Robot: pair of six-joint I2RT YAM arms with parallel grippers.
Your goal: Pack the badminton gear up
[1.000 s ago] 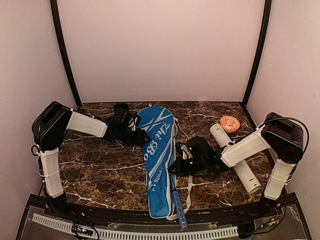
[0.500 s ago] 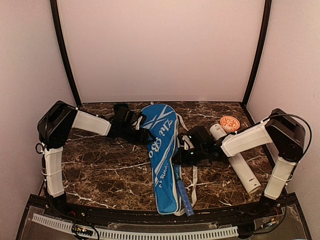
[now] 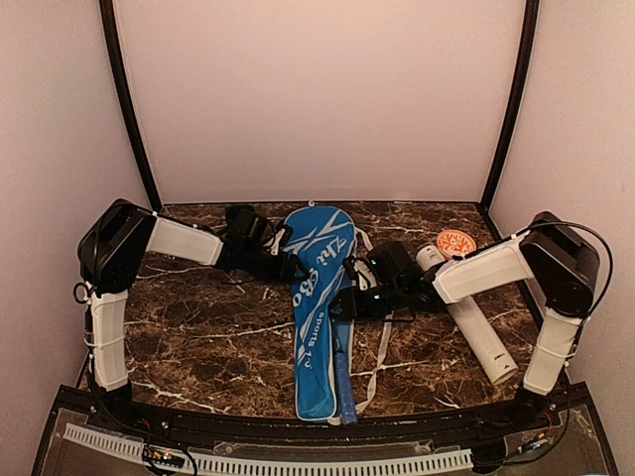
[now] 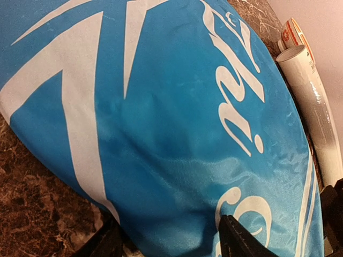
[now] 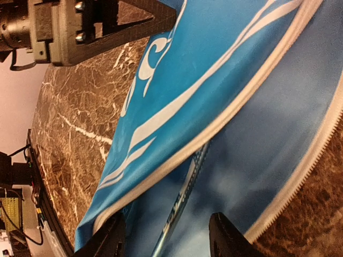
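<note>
The left gripper (image 3: 282, 266) sits at the far left edge of the blue racket bag (image 3: 317, 297). Its jaws are parted astride the bag's rounded head, and the left wrist view shows the lettered fabric bulging between the fingers with no clear pinch. The bag lies in the middle of the marble table (image 3: 198, 337). Its long axis runs from far to near, with the wide head far and the narrow end near. A blue racket handle (image 3: 340, 382) pokes out of the near end along the bag's right side.

The right gripper (image 3: 344, 303) is at the bag's right edge, about halfway along, with its jaws also apart and holding nothing. Between its fingers the right wrist view looks into the unzipped seam, where a thin racket shaft (image 5: 182, 198) shows under the top flap. The opening therefore faces right, toward this arm.

Further right, the long white tube (image 3: 476, 332) lies just behind the right arm, at an angle to the bag and clear of it. An orange lid (image 3: 456, 244) lies flat by its far end. No shuttlecocks are visible.

Judging by this layout, the right arm is better placed for both the seam and the tube, and the left can steady the bag's head.
</note>
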